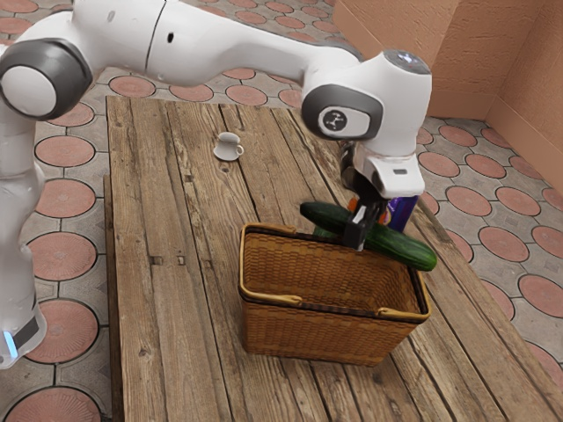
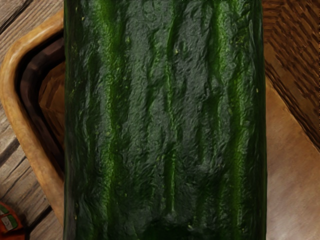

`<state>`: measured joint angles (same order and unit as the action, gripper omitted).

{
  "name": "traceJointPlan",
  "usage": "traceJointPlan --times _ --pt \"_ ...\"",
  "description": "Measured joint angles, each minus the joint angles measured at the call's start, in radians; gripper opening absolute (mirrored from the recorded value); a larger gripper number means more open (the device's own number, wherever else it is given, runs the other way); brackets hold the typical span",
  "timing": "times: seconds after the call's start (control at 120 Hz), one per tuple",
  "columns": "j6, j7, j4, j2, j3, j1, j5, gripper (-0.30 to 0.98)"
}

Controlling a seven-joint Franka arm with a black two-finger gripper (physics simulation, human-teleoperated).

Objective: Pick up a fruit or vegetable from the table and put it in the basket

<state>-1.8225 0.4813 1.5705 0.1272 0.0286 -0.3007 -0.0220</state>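
"What is hard to make out?"

"The far finger of my pincer (image 1: 361,234), behind the cucumber (image 1: 406,249), and a partly covered purple object (image 1: 404,209)."

"Your grip?"

"Closed to the cucumber's width, clamping it above the basket's (image 1: 330,336) far long edge, one end past a corner."

"Around you?"

"Weathered plank table (image 1: 158,308), white cup (image 1: 228,139) near its far edge, tiled floor (image 1: 66,151), orange-brown walls (image 1: 515,83)."

The arm (image 1: 237,46) reaches out, wrist (image 1: 396,114) bent over, jaws pointing down and clamped.
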Motion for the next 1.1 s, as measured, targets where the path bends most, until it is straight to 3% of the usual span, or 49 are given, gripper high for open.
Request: traceJointPlan --times 0.233,0.508,1.1 --pt "0.003 0.036 -0.028 -0.005 0.048 -0.008 -0.004 0.18" --pt "0.009 0.050 0.027 -0.111 0.055 -0.008 -0.001 0.19" --pt "0.011 -0.097 0.064 -0.113 0.088 -0.039 -0.002 0.19"
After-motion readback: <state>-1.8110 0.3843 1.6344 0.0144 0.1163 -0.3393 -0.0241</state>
